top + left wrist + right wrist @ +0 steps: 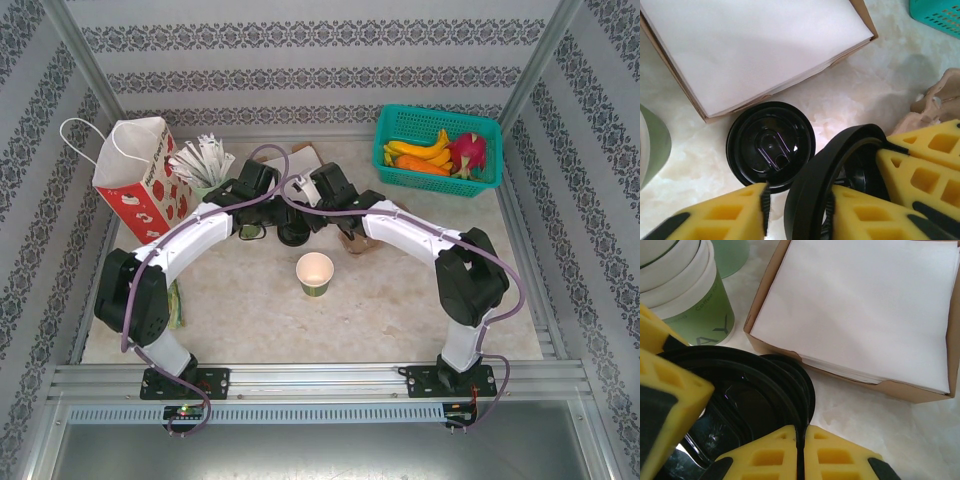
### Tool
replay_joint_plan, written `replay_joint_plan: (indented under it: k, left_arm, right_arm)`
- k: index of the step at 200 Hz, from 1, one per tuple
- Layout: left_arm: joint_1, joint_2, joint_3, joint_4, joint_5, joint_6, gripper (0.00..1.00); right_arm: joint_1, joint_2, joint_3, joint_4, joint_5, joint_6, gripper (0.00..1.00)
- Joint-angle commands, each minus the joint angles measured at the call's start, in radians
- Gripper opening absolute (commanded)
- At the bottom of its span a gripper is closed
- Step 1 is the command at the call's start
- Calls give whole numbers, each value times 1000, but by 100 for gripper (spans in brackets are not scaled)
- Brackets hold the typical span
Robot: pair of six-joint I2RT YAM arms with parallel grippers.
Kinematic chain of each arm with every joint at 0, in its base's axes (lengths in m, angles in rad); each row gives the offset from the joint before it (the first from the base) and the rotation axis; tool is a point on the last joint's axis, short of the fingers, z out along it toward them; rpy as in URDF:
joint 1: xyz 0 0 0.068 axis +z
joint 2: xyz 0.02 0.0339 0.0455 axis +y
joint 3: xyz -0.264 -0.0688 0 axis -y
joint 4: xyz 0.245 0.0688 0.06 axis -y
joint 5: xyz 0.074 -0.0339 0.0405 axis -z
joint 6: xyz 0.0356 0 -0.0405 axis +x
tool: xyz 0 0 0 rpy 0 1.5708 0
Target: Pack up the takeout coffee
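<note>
The pale marbled table (250, 320) filled the middle of the top view. On it, a white paper bag printed with red strawberries (140, 180) stood at upper left and a teal plastic mesh basket (400, 125) of fruit at upper right. A shallow brown cardboard box (910, 390) of white paper sheets lay across the top of both wrist views. The takeout coffee's small green paper cup (315, 272) stood upright and lidless at the centre of the top view, apart from both grippers. Low in the left wrist view, a round black plastic lid (815, 165) stood tilted on edge between the fingers of the left gripper (797, 200). The jaws stood narrow about it with a sliver of gap beside one pad, and a firm pinch could not be told. The right gripper (800, 432), at the bottom of its own view, had its jaws pressed together on that lid's thin rim. A second black lid (771, 146) lay flat just beside.
</note>
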Motion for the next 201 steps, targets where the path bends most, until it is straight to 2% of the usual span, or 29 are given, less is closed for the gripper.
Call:
replay_joint_plan:
  k: [1, 34, 51, 68, 89, 102, 131, 165, 201]
  left_arm:
    - [2, 9, 26, -40, 26, 34, 26]
    - [2, 11, 32, -44, 33, 46, 9]
    - [2, 6, 33, -37, 28, 50, 3]
    - [3, -11, 22, 1, 30, 59, 0]
    - [3, -34, -3, 89, 42, 90, 0]
    - [2, -45, -16, 150, 59, 104, 0]
    - [2, -58, -39, 294, 133, 133, 0]
    - [3, -68, -57, 451, 220, 144, 0]
    - [3, -99, -86, 582, 283, 136, 0]
  right_arm:
    - [14, -40, -7, -11, 21, 15, 10]
    - [14, -67, -29, 12, -2, 61, 12]
    - [4, -94, -40, 22, -28, 112, 19]
    - [-26, -145, -72, 50, -62, 239, 34]
    - [-100, -208, -131, 103, -216, 468, 58]
    - [-134, -256, -182, 139, -246, 590, 70]
    - [-204, -321, -273, 227, -389, 813, 91]
    - [-209, -369, -318, 367, -499, 876, 91]
    - [-211, -398, -367, 431, -472, 862, 87]
